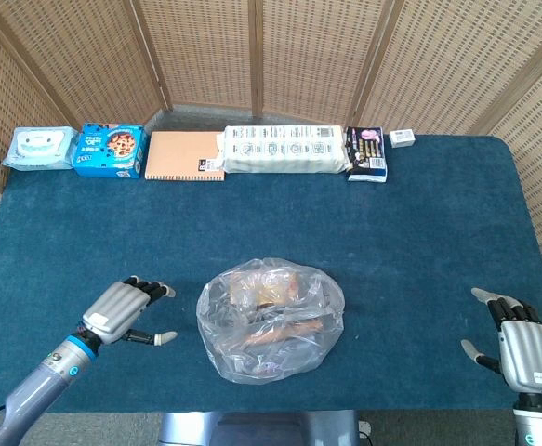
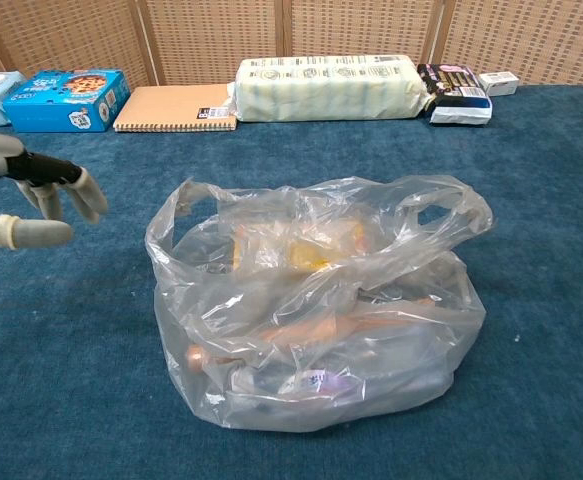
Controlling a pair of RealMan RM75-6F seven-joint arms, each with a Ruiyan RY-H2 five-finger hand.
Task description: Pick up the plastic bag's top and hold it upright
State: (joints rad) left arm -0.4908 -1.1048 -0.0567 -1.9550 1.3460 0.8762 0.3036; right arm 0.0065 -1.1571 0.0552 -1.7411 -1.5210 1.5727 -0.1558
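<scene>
Thin clear plastic bag [image 1: 271, 321], crinkled and glossy, lies on the worktop [image 1: 252, 223], a matt blue carpet-like cloth. Behind the bag stand woven wicker screens [image 1: 196, 51] in wooden frames.

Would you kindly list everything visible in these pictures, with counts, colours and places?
plastic bag: one, clear, holding items, near middle of the table, lying slumped, held by neither hand
table: one, dark blue top
wipes pack: one, pale blue, far left of the back row
cookie box: one, blue, beside the wipes pack
notebook: one, tan, spiral-bound, back row
long pack: one, white, printed, back centre
dark pack: one, black, right of the long pack
small box: one, white, back right
screen: wicker, behind the table
left hand: empty, fingers apart, left of the bag
right hand: empty, fingers apart, near right corner
</scene>
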